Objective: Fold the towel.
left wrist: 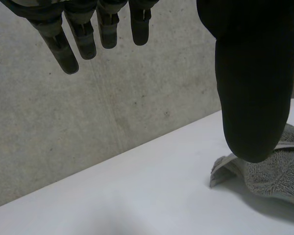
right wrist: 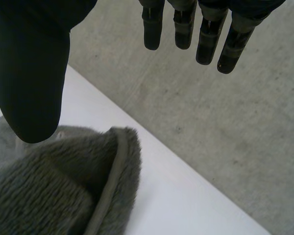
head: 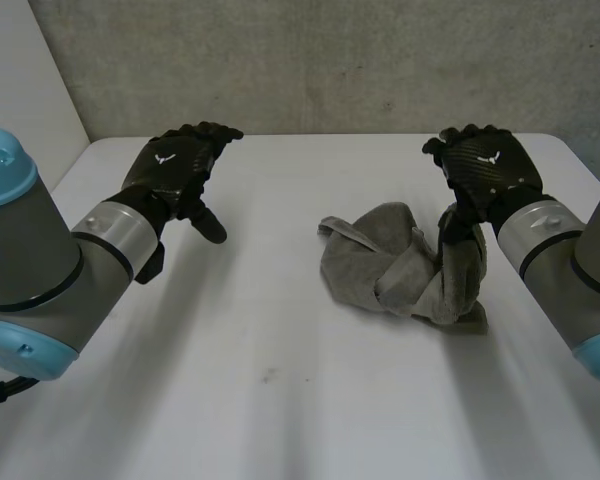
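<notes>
1. The towel point(head: 380, 260) is grey and fluffy. It lies in a crumpled heap on the white table point(head: 280, 390), on the robot's right side.
2. The right hand point(head: 490, 165) is over the right end of the heap. Its fingers point(right wrist: 186, 29) are straight and spread away from the thumb, so it holds nothing. The thumb is very close to a raised bump of towel, and I cannot tell if it touches.
3. The left hand point(head: 170, 165) is up above the bare table, well apart from the towel. Its fingers point(left wrist: 108, 29) are straight too, and it holds nothing.
4. The towel looks soft and floppy. I think it is light and will bend and sag as soon as it is picked up. It will not break, and its fuzzy cloth should not slip much.
5. It has a flat sewn edge point(right wrist: 110, 191) going round it. That edge and the corners look like the best places to pinch.
6. One corner point(head: 335, 228) sticks out on the side toward the left hand. That hand could reach over and take it.
7. I think the heap has to be pulled out flat first, with one hand on each corner. No fold is done yet.
</notes>
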Action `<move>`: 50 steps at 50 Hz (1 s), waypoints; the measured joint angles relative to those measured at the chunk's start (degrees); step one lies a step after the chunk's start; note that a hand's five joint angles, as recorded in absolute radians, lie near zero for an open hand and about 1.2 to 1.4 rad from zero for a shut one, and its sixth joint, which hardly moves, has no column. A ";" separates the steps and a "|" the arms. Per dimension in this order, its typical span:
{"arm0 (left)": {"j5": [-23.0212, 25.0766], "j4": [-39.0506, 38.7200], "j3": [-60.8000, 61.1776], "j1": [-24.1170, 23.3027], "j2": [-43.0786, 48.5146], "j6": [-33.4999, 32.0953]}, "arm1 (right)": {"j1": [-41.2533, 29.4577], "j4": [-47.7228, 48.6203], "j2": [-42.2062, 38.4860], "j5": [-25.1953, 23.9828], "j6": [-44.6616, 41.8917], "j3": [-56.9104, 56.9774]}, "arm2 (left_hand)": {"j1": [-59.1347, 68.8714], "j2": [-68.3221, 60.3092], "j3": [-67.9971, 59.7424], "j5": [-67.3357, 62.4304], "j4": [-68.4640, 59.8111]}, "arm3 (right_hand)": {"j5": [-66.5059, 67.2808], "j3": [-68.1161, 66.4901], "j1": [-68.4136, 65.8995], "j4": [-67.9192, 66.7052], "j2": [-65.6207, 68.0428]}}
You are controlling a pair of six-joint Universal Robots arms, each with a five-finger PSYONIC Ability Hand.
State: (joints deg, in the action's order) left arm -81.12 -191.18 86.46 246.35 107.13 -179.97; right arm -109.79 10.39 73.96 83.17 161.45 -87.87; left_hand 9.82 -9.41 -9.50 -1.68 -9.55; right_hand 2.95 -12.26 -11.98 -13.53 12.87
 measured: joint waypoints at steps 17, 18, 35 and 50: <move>-0.09 -1.56 0.00 0.00 2.22 -0.12 | 0.02 -15.34 -15.82 0.75 0.31 8.44 | 0.00 0.00 0.00 0.00 0.00 | 14.71 -16.95 -14.04 -15.51 16.88; -0.08 -1.68 0.04 0.00 2.47 -0.12 | 0.04 -15.61 -16.49 0.69 0.26 8.78 | 0.00 0.00 0.00 0.00 0.00 | 27.91 -31.66 -29.19 -31.04 33.27; 0.19 -2.09 -3.22 -3.74 10.81 0.08 | -2.03 -13.38 2.02 -14.17 -0.51 2.30 | 0.00 0.00 0.00 0.00 0.00 | 50.35 -53.76 -41.14 -54.59 53.11; 2.07 -6.82 -12.38 -9.87 25.17 0.14 | -5.91 -21.02 13.46 -26.53 -11.64 -3.40 | 0.00 0.00 0.00 0.00 0.00 | 50.72 -54.03 -41.14 -54.86 53.11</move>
State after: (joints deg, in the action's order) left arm -79.06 -197.99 74.08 236.48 132.31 -179.84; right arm -115.70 -10.63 87.42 56.64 149.81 -91.26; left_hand 9.82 -9.41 -9.50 -1.68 -9.55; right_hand 53.67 -66.29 -53.12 -68.39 65.97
